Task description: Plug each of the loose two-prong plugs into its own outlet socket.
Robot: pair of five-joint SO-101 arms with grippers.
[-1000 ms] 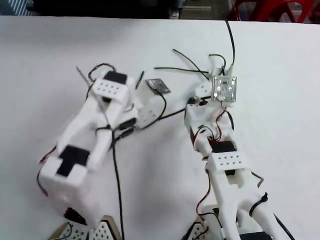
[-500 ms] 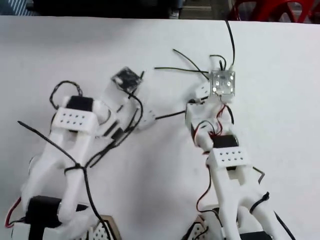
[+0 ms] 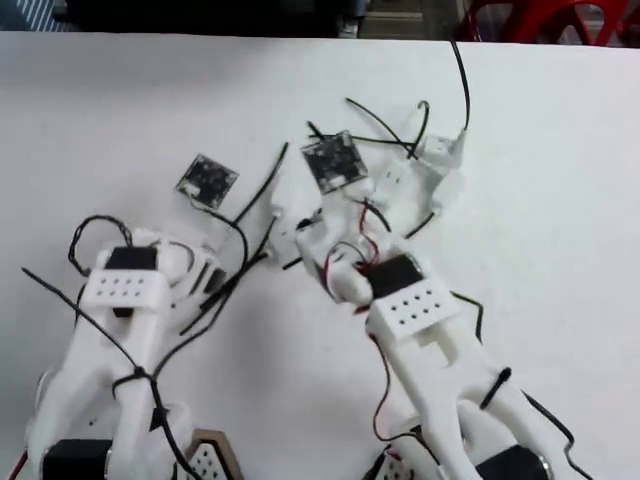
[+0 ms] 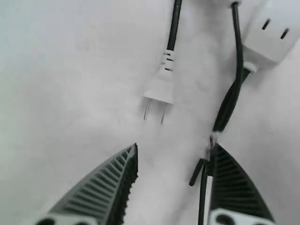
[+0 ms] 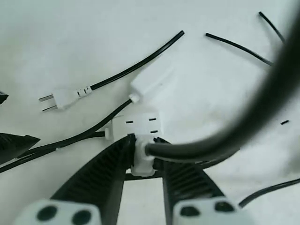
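Now: one plug pinched, one loose on the counter.
My right claw (image 5: 143, 140) is clamped on a white two-prong plug (image 5: 142, 159), pressed up against the white outlet block (image 5: 138, 123); whether its prongs are seated I cannot tell. My left claw (image 4: 174, 150) hangs with jaws apart over the counter (image 4: 56, 70), just short of the loose two-prong plug (image 4: 158, 88). That plug lies flat a little left of the middle of the high view, prongs toward me, with its black cord (image 4: 176, 18) trailing away. I judge it light and hard-shelled, smooth enough to slip. Its thin prongs look easy to bend, and the springy cord is likely to twist it as it lifts. The best hold is across the flat sides of the plastic body, just behind the prongs, never on the cord.
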